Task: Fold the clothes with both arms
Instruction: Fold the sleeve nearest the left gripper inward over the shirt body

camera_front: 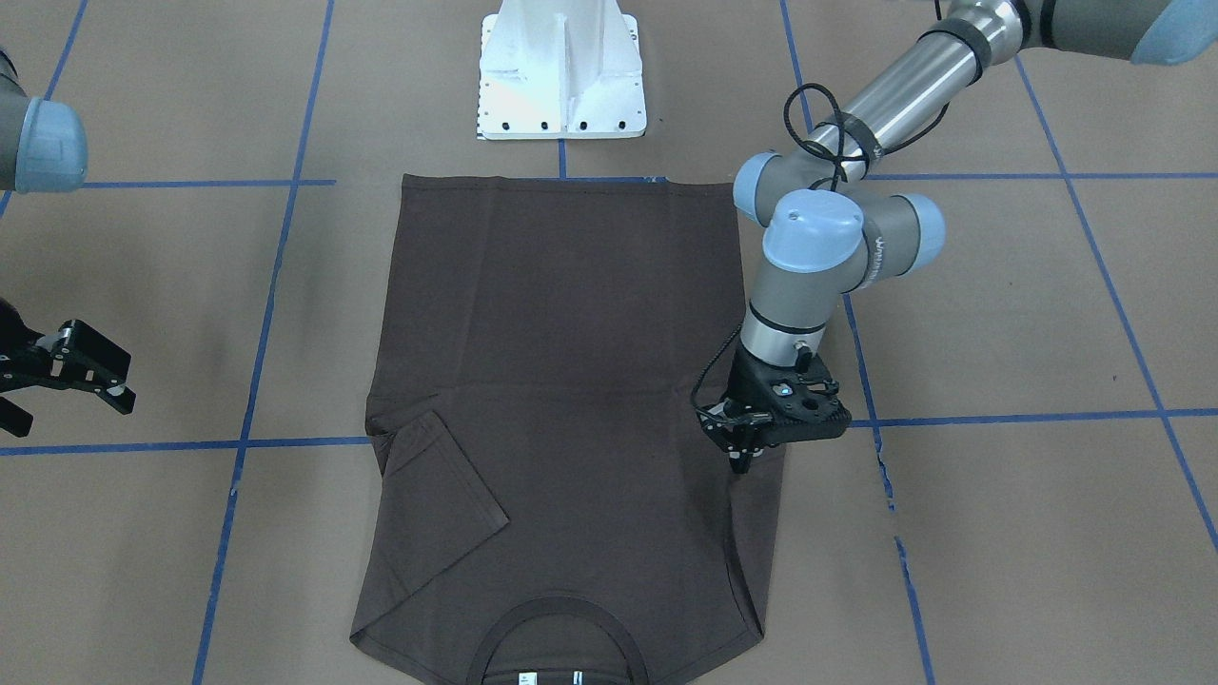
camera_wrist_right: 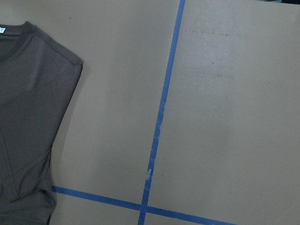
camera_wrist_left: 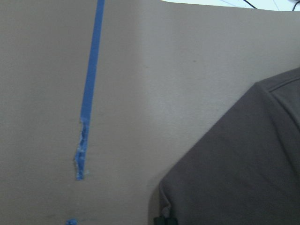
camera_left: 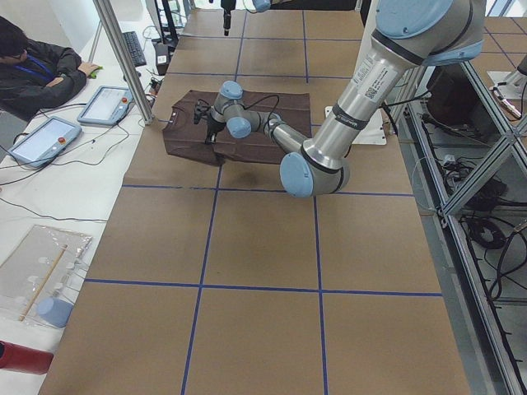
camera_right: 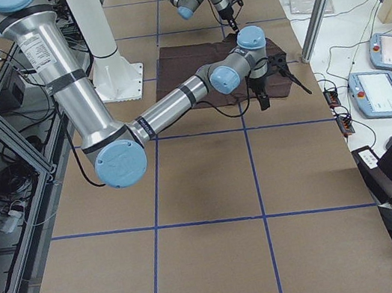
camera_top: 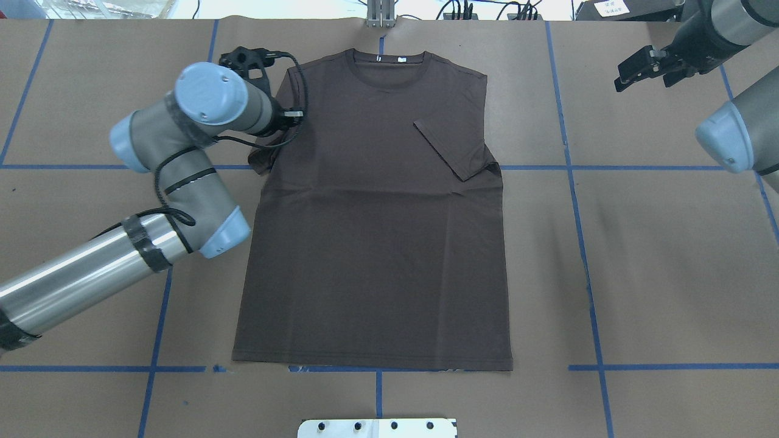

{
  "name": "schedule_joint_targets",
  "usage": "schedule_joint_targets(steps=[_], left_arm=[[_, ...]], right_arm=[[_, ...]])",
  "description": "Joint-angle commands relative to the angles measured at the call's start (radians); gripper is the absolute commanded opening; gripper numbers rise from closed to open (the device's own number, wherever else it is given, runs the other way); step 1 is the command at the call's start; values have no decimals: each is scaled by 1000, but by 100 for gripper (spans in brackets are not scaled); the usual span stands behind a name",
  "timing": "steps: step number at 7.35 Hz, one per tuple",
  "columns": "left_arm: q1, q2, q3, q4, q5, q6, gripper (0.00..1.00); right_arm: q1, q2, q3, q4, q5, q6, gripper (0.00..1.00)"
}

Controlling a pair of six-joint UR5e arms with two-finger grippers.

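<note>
The dark brown T-shirt lies flat at the centre of the bench, with its ribbed collar far from my base and its straight hem near. The right sleeve is folded inward onto the chest. The left sleeve is bunched at the edge. My left tool points down onto that left edge; it is clenched. My right tool hangs released, well apart to the right, over matte brown surface gridded with blue tape.
</note>
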Motion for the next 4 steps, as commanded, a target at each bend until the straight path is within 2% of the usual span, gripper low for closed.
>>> schedule_joint_targets(steps=[1, 3, 4], left_arm=[[14, -92, 96, 41, 3, -36, 0], [12, -167, 186, 43, 5, -36, 0], [12, -171, 193, 43, 14, -21, 13]], right_arm=[[0, 0, 0, 0, -2, 2, 100], [0, 2, 0, 0, -2, 2, 100], [-2, 3, 0, 0, -2, 2, 100]])
